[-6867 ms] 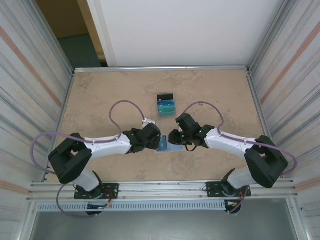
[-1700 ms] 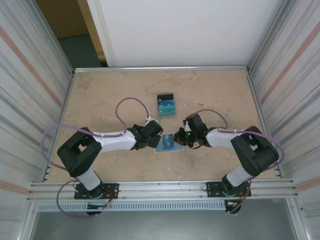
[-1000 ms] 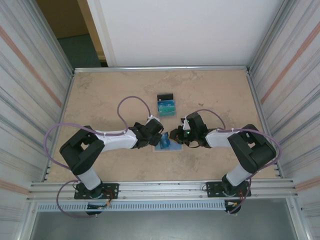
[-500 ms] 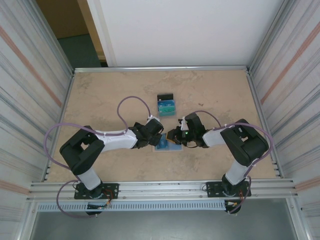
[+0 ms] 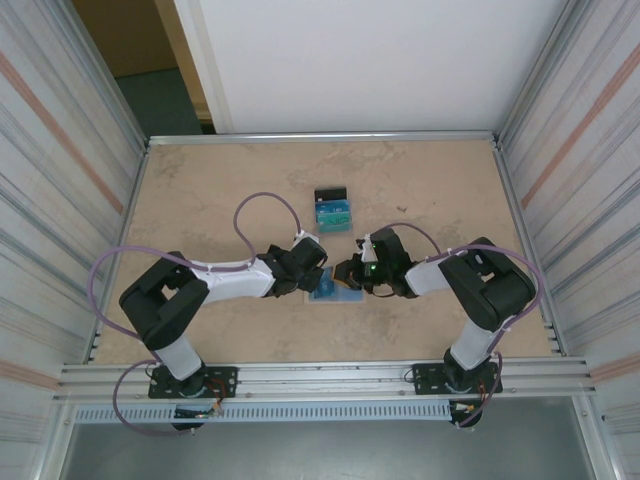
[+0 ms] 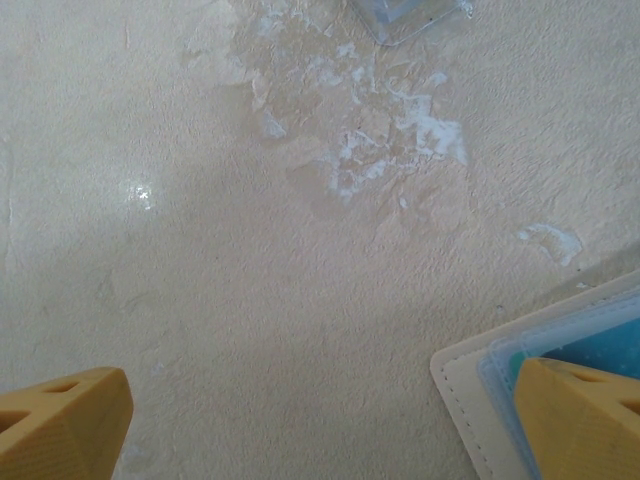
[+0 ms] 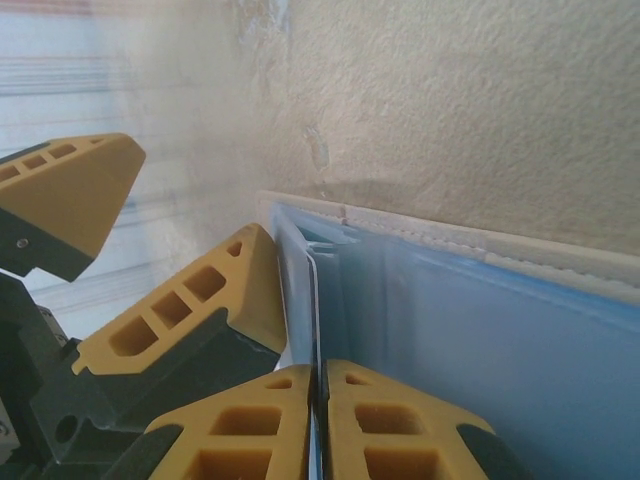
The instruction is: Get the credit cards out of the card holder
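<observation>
Right hand (image 7: 318, 378) clamped on what seems a credit card (image 7: 314, 300), left hand (image 6: 320, 405) spread wide at card holder (image 6: 458, 385).

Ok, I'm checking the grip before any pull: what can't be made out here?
Top view: the left gripper and right gripper cover most of the wallet, hiding cards inside.
Right wrist view: right gripper shut on a thin edge; card or lining, unclear.
Left wrist view: frame edge and a finger cut off the wallet.
</observation>
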